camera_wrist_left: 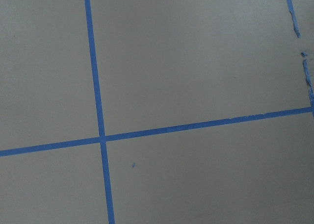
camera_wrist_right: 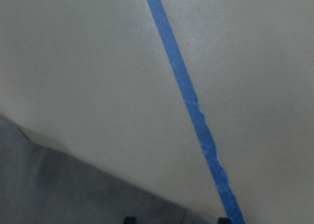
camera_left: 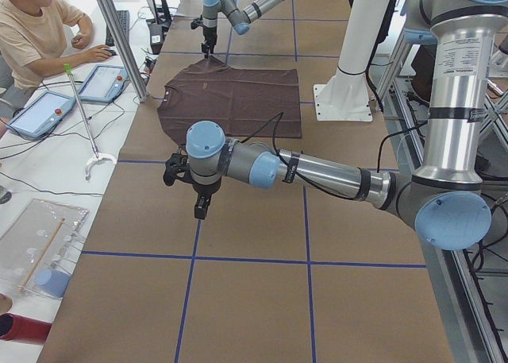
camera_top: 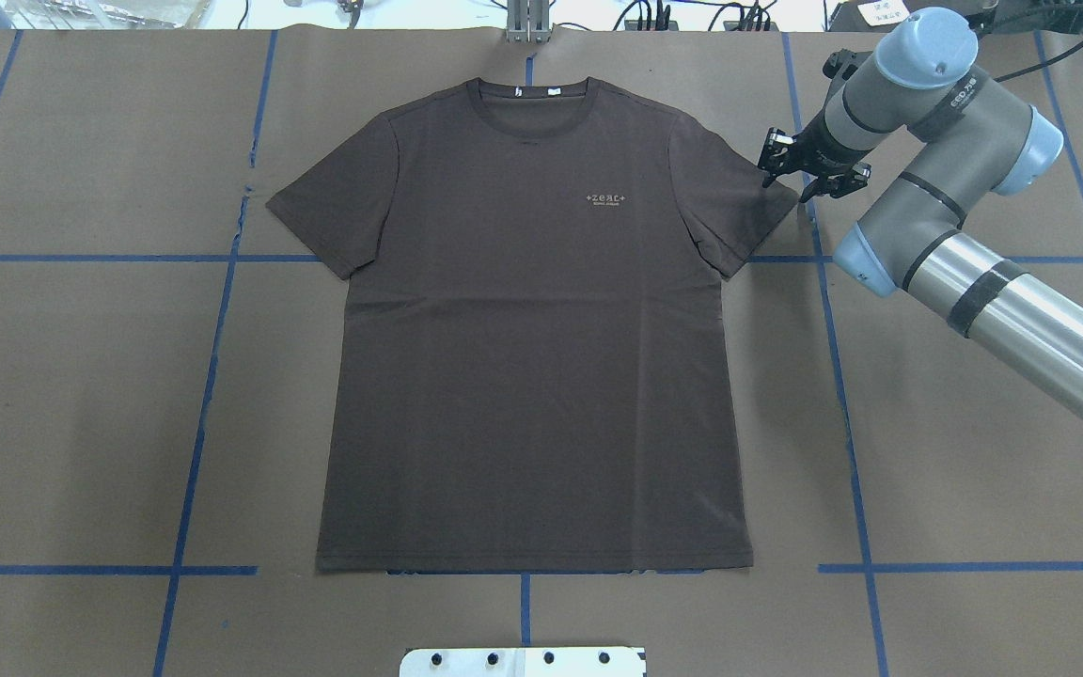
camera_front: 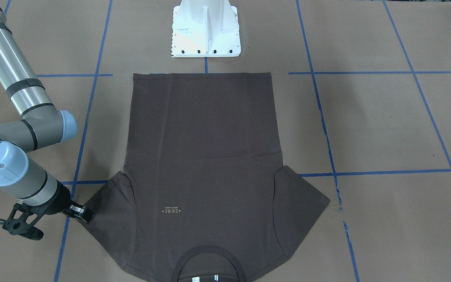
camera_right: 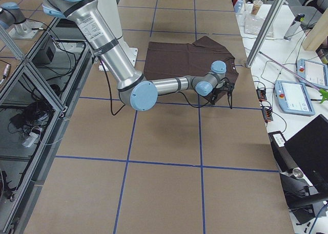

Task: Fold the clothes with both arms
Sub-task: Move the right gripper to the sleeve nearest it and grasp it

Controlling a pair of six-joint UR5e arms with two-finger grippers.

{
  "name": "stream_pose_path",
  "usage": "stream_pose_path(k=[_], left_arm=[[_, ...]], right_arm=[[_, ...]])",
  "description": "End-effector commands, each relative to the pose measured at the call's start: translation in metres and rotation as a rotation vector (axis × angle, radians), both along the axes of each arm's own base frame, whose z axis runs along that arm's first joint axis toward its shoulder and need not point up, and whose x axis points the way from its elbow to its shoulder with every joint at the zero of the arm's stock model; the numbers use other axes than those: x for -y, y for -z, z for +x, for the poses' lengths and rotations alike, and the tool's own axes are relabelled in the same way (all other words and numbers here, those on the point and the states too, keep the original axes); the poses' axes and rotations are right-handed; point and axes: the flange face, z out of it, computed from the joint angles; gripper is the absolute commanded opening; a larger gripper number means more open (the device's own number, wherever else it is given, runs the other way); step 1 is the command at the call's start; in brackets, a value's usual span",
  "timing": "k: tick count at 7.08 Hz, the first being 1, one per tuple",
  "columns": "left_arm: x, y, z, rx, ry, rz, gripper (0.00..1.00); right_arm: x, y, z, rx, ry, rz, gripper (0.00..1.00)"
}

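Right claw (camera_top: 809, 174), fingers spread, hangs at the upper-right sleeve (camera_top: 729, 207), likely placed to pinch its hem; T-shirt (camera_top: 532, 329) lies flat mid-tabletop (camera_top: 974, 470). Left claw (camera_left: 201, 208) hovers over bare tabletop, grip state untellable

Brown paper tabletop (camera_top: 81, 423) w/ blue tape grid (camera_top: 210, 376). White pedestal (camera_front: 206, 31) at 12 o'clock in front view. Left side view: you (camera_left: 36, 33) sit at 10 o'clock in a beige tee, two pendants (camera_left: 40, 113) near you at 9. Slanted metal post (camera_left: 119, 37) at 11, clear plastic box (camera_left: 44, 240) at 8. Right side view: black screen (camera_right: 307, 152) at 4.
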Motion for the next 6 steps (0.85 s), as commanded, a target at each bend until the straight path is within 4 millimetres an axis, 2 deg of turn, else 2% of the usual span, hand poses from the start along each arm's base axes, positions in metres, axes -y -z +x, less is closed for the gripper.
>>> stream_pose_path(k=[1, 2, 3, 4, 5, 6], left_arm=[[-0.0005, 0.0009, 0.0004, -0.007, -0.002, 0.000, 1.00], [-0.0019, 0.0060, -0.0003, -0.009, 0.000, 0.006, 1.00], [-0.0019, 0.0058, -0.0003, -0.009, 0.000, 0.005, 1.00], [-0.0021, 0.0063, 0.0001, -0.015, -0.002, 0.005, 1.00], [-0.0021, 0.0063, 0.0001, -0.015, -0.002, 0.005, 1.00], [-0.0021, 0.0063, 0.0001, -0.015, -0.002, 0.005, 1.00]], right_arm=[[-0.0026, -0.0088, 0.0017, -0.008, 0.003, -0.007, 0.00], [-0.0035, -0.0103, 0.0022, -0.009, 0.007, -0.005, 0.00], [-0.0014, -0.0009, 0.0007, 0.000, 0.003, 0.002, 0.00], [-0.0018, -0.0003, 0.0022, 0.002, 0.008, 0.011, 0.00], [-0.0028, -0.0050, 0.0043, -0.002, 0.009, 0.009, 0.50], [-0.0031, -0.0080, 0.0046, -0.005, 0.008, 0.003, 0.63]])
